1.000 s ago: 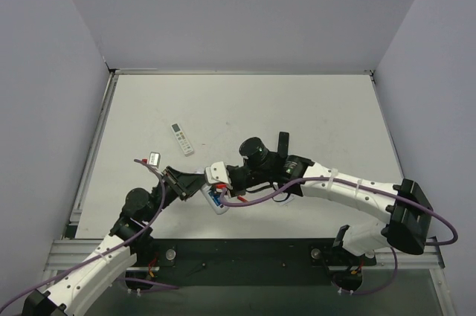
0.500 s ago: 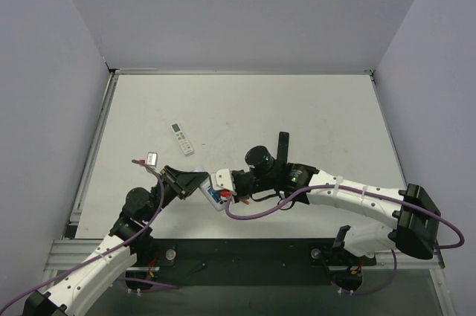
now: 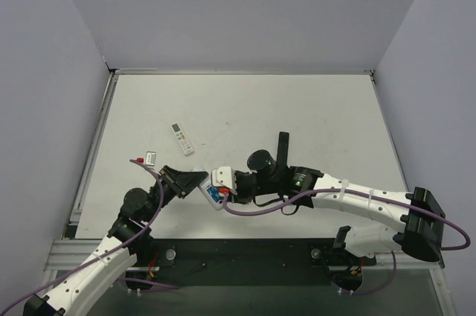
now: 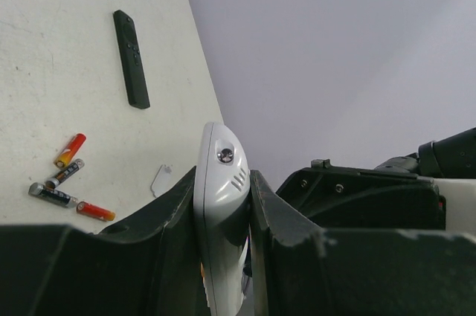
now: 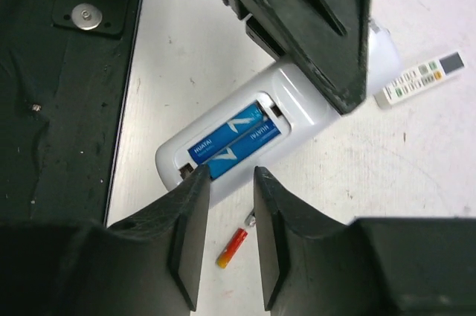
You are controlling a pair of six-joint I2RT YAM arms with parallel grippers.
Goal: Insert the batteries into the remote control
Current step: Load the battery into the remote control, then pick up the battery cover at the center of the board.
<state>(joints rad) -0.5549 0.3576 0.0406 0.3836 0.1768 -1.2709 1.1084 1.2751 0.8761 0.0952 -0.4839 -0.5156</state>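
Observation:
My left gripper (image 3: 190,181) is shut on the white remote control (image 3: 212,195) and holds it at its upper end, seen edge-on in the left wrist view (image 4: 222,212). In the right wrist view the remote (image 5: 312,97) lies back-up with its recess open. The two blue batteries (image 5: 234,141) lie side by side in the recess. My right gripper (image 5: 227,176) is open and empty, just above the remote's lower end. It also shows in the top view (image 3: 222,180).
A second white remote (image 3: 182,138) and a slim black remote (image 3: 282,143) lie farther back. Red cells (image 4: 71,149) and a dark cell (image 4: 52,195) lie loose on the table, one red cell (image 5: 232,247) under my right gripper. A small white cover (image 4: 162,179) lies nearby.
My right arm has swung lower and to the right while its gripper stayed at the remote's end. My left gripper still holds the remote, barely shifted.

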